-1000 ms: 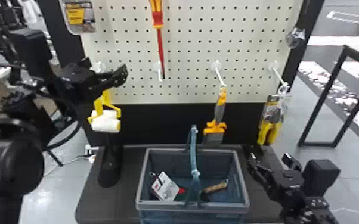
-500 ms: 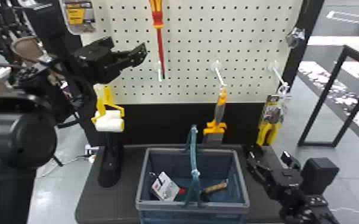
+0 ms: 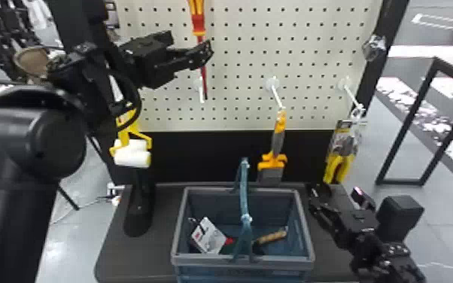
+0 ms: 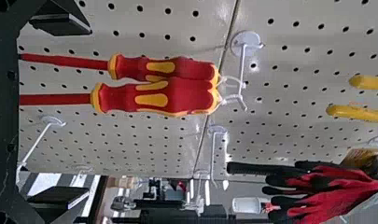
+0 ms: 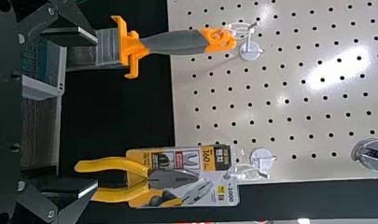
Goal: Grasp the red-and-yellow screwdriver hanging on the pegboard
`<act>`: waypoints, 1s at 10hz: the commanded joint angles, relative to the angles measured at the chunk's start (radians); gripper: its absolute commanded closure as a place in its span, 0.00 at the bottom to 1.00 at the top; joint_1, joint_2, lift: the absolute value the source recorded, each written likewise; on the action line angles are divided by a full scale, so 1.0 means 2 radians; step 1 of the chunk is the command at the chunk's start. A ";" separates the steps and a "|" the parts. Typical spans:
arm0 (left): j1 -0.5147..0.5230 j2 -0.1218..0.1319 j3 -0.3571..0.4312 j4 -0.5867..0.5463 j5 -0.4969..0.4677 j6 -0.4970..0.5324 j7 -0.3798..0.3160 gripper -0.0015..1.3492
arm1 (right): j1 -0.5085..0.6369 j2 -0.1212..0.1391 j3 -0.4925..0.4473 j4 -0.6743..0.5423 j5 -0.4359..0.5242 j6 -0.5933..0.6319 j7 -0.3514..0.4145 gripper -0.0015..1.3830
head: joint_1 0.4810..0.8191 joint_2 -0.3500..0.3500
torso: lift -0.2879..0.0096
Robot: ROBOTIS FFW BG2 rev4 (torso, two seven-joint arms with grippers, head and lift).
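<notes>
The red-and-yellow screwdriver (image 3: 198, 20) hangs at the top of the white pegboard (image 3: 304, 67), its red shaft pointing down. In the left wrist view two such screwdrivers (image 4: 154, 97) hang side by side from one white hook (image 4: 233, 88). My left gripper (image 3: 202, 54) is raised in front of the board, level with the shaft just below the handle, and stands open (image 4: 60, 112) with the shafts still beyond its fingertips, touching nothing. My right gripper (image 3: 318, 205) rests low at the right of the table, open (image 5: 70, 109) and empty.
A grey-blue basket (image 3: 184, 222) with a few small items stands on the black table. An orange-grey scraper (image 3: 274, 150), packaged yellow pliers (image 3: 340, 154) and a yellow paint roller (image 3: 131, 150) hang lower on the board. Red-and-black gloves (image 4: 326, 186) hang beside the screwdrivers.
My left arm has risen and swung right, from beside the paint roller to the screwdriver's shaft. The right arm has stayed still.
</notes>
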 commanded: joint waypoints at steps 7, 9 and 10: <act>-0.065 0.008 -0.045 0.053 0.022 -0.006 -0.030 0.16 | -0.003 -0.007 0.000 0.002 -0.004 -0.001 0.002 0.15 | 0.20 0.50 | 0.63; -0.078 0.008 -0.061 0.067 0.026 -0.010 -0.040 0.16 | -0.005 -0.008 0.002 0.004 -0.004 -0.001 0.004 0.15 | 0.20 0.50 | 0.63; -0.081 0.008 -0.064 0.069 0.026 -0.011 -0.041 0.20 | -0.005 -0.009 0.003 0.004 -0.003 -0.001 0.006 0.15 | 0.20 0.50 | 0.63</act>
